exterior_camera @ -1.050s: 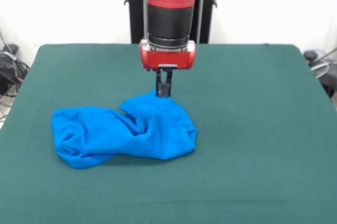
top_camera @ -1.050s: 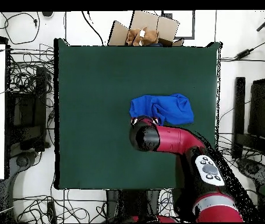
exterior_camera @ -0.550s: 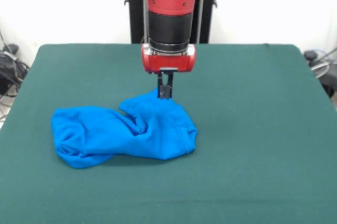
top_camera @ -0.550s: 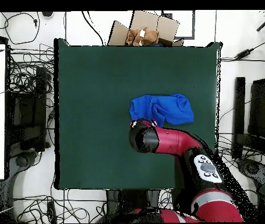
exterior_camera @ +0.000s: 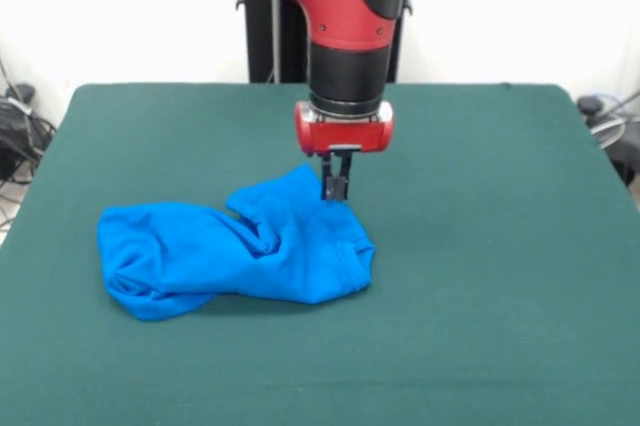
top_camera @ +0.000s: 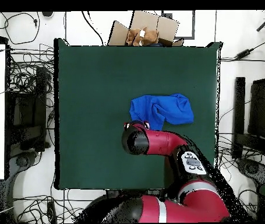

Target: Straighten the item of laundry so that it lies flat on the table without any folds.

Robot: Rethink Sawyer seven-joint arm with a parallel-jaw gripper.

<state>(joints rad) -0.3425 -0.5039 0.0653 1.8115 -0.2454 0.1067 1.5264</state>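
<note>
Blue T-shirt [exterior_camera: 235,251] seen bunched, folded, mid-bench [exterior_camera: 480,246]. Gripper [exterior_camera: 335,189] held narrow, nearly closed, nothing visibly gripped, positioned at shirt's edge toward bench's far side.

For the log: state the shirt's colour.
Bright blue all over; no print shows. The shirt shows best in the front view.

The worktop [exterior_camera: 500,246] is big and has a dark green cloth top. One thing lies on it, a bright blue T-shirt [exterior_camera: 235,251]. The shirt is all bunched up with folds, a bit left of the middle in the front view.
</note>
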